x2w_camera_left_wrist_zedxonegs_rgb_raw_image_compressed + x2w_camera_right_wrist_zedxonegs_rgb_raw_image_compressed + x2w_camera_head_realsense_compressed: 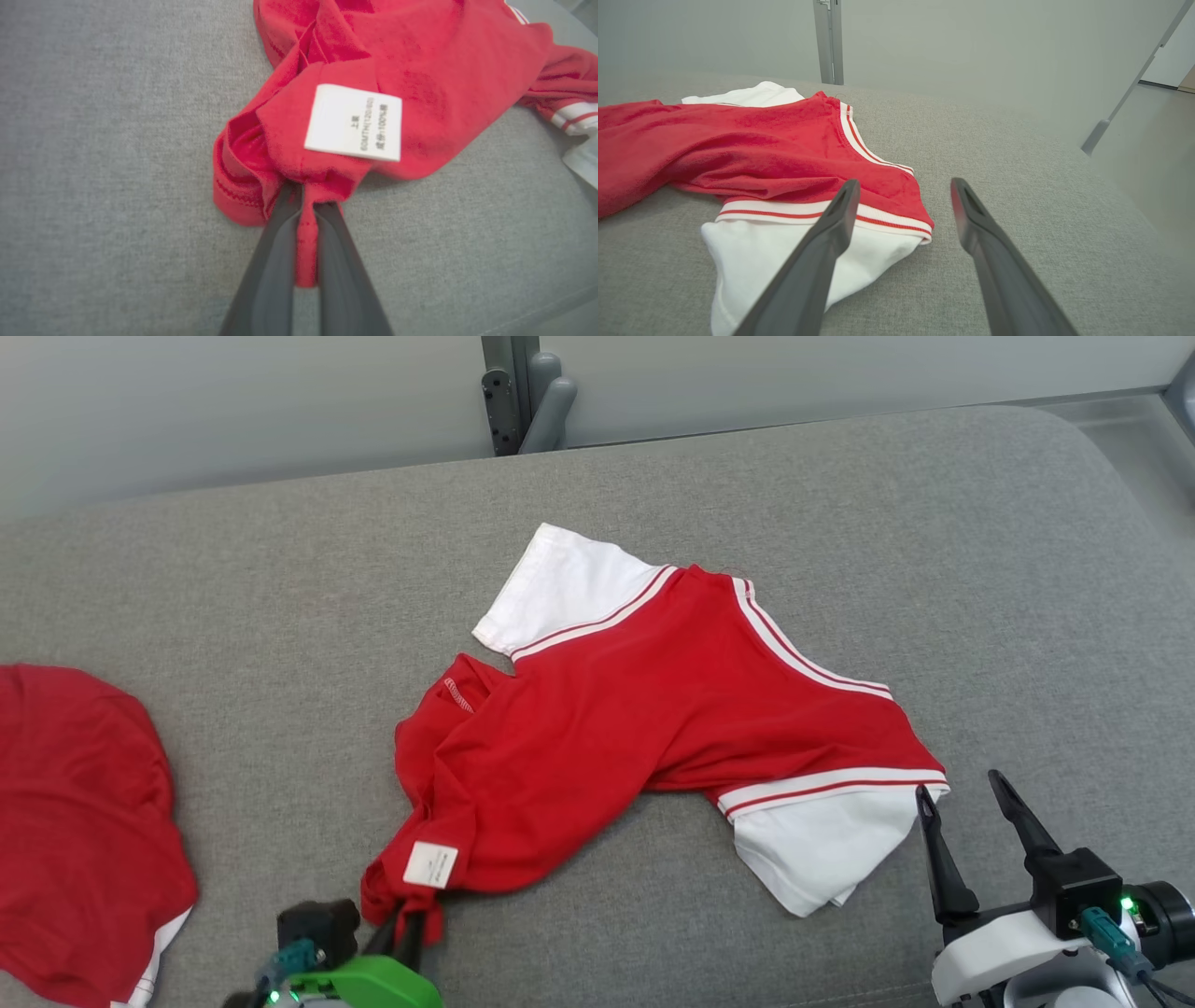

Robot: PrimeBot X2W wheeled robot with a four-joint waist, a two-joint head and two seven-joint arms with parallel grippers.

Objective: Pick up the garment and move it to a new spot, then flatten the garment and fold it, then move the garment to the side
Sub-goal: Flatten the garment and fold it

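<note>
The garment (644, 709) is a red shirt with white sleeves and red-white striped trim, lying crumpled on the grey cushion (840, 523). A white care label (430, 864) shows near its near-left corner. My left gripper (408, 917) is shut on that corner's hem; in the left wrist view a strip of the red garment (420, 70) is pinched between the two dark fingers (275, 247), below the label (353, 122). My right gripper (962, 789) stands open just right of the near white sleeve (822, 845). Its left finger (831, 233) overlaps the sleeve (752, 252); nothing lies between the fingers.
A second red cloth (79, 831) lies at the cushion's left edge. A grey metal post (523, 392) rises behind the cushion against the pale wall. Bare grey cushion stretches to the right and back of the garment. The floor (1148, 154) drops off at the cushion's right.
</note>
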